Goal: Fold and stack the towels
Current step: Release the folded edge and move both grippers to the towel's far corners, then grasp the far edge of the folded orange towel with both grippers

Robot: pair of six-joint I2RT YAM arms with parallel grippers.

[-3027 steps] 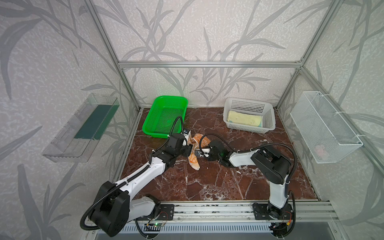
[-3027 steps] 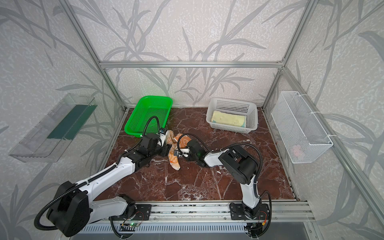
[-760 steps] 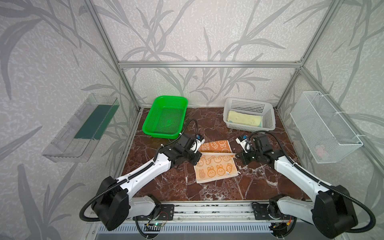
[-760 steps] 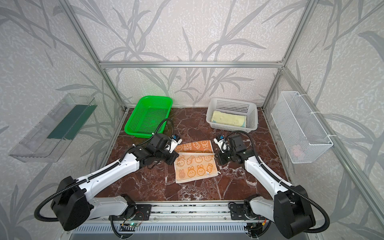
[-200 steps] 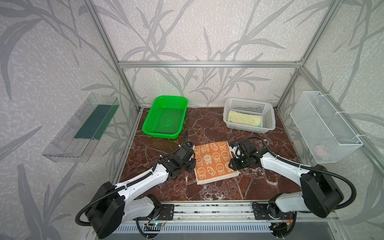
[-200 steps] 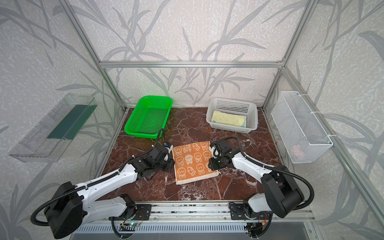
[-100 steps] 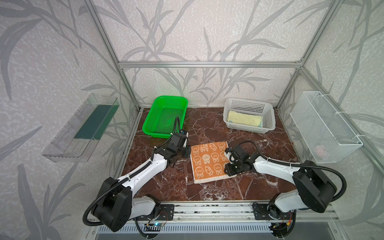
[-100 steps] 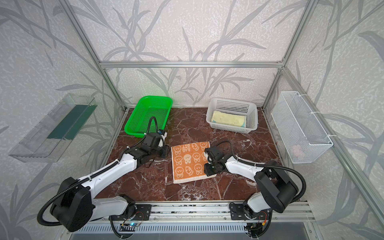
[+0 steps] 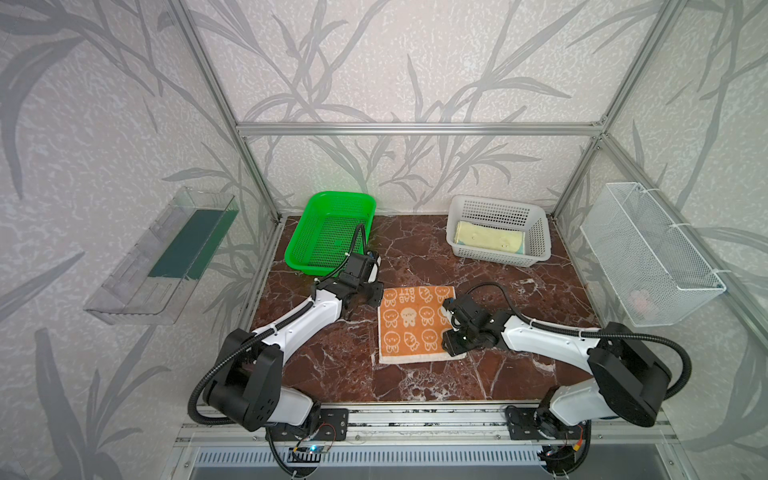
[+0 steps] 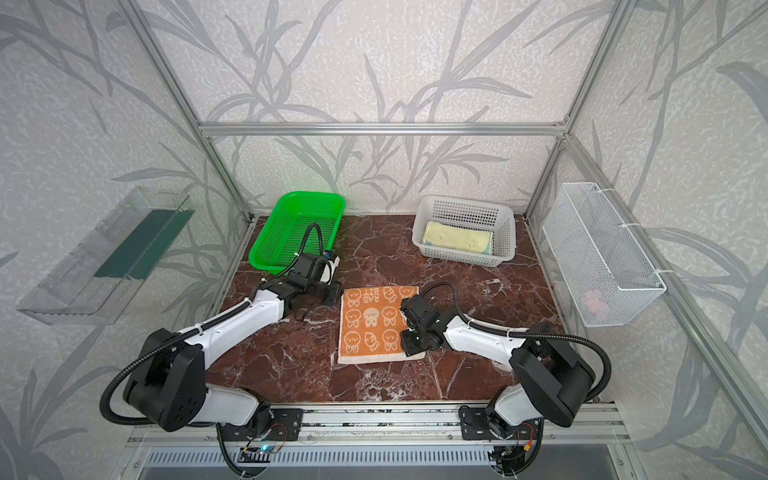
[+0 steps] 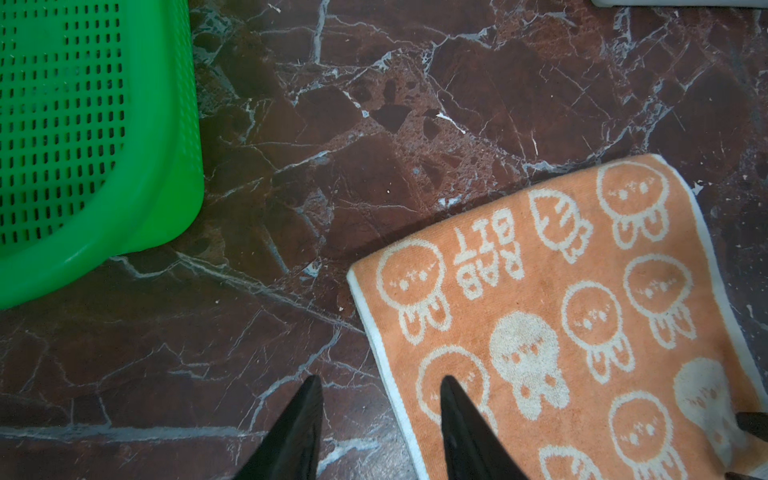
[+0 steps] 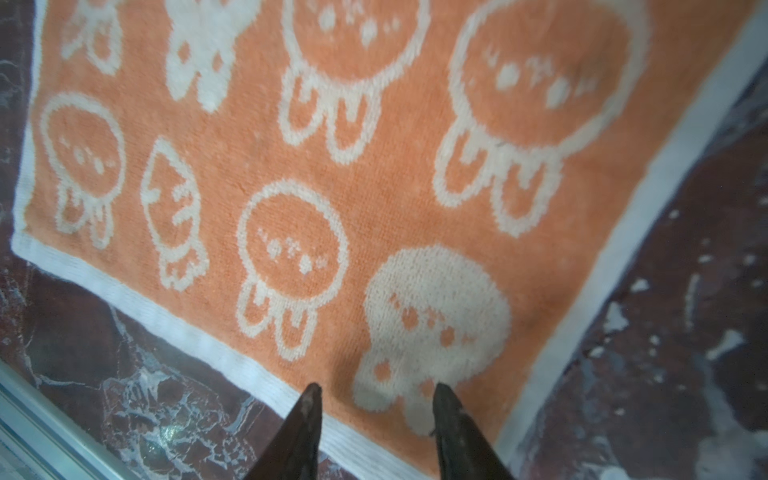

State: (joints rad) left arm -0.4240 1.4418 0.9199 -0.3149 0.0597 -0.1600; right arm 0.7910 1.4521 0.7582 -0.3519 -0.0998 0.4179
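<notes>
1. We see the orange-cream towel [image 9: 409, 324] with small rabbit faces lying flat on the marble worktop [image 9: 415, 257], near its middle, in both top views.
2. The left tool [image 11: 380, 380] sits at the towel's far-left corner. Its fingers stand parted and it grasps nothing. In the left wrist view, one fingertip is over bare marble and the other is over the cloth just inside its white hem.
3. The right tool [image 12: 376, 388] sits at the towel's near-right corner, likewise released. In the right wrist view, one fingertip is over the white hem and the other over a cream face, with the cloth lying flat beneath.
4. The pale yellow towel [image 9: 488, 241] lies flat inside the white basket [image 9: 498, 203] at the far right of the worktop, well apart from both tools.
5. The green basket [image 9: 332, 199] stands at the far left, just behind the left tool.
6. The wire basket [image 9: 648, 249] on the right wall holds something small and pinkish, but we cannot tell what it is.
</notes>
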